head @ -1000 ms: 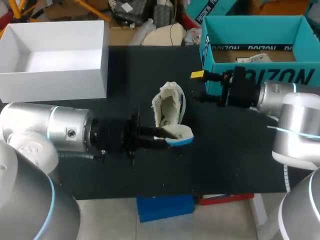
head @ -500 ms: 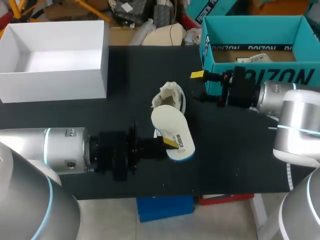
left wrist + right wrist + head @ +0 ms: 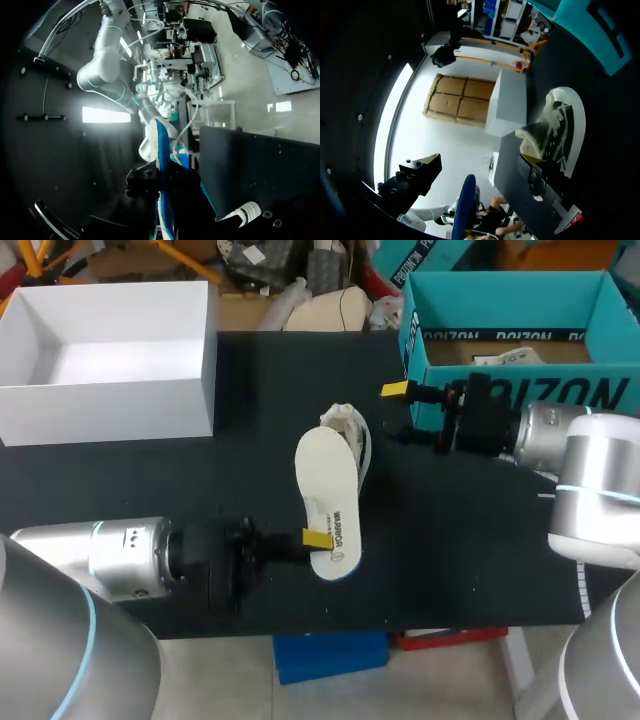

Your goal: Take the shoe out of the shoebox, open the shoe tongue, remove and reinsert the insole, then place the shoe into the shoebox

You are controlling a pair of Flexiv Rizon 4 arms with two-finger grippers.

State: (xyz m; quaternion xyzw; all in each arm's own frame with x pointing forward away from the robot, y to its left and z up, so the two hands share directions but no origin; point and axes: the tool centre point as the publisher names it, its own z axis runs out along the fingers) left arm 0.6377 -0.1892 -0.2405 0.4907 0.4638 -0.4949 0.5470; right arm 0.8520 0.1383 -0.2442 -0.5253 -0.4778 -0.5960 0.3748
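Head view: left jaws pinch flat cream insole.

shoe mostly under insole, teal box cut by edge

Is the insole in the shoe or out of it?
Out: the insole shows almost full length over the shoe, one end in the left tool. Tip fully clear? Cannot tell.

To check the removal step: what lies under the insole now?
In the head view, the insole, held by the left gripper, covers most of the shoe. Only the shoe's far end and one side show. Whether the two touch cannot be seen.
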